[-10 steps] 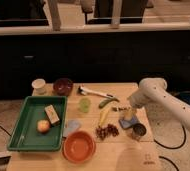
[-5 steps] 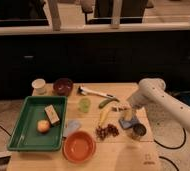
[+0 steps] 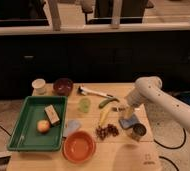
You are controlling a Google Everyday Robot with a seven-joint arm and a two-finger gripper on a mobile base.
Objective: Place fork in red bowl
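The red bowl (image 3: 79,146) stands empty near the table's front edge, left of centre. A thin silvery piece that looks like the fork (image 3: 118,108) lies on the table right of the green pod (image 3: 108,102). My gripper (image 3: 126,114) hangs from the white arm (image 3: 147,90) at the right side of the table. It is low over the table, right beside the fork and just above a blue sponge (image 3: 128,122). The bowl is well to the gripper's front left.
A white-handled utensil (image 3: 94,92), green cup (image 3: 84,104), banana (image 3: 104,116), dark red cluster (image 3: 107,131) and tin can (image 3: 137,131) lie around the gripper. A green tray (image 3: 19,131) holds an apple (image 3: 43,126) and a box. A dark bowl (image 3: 63,86) and white cup (image 3: 39,85) stand at the back left.
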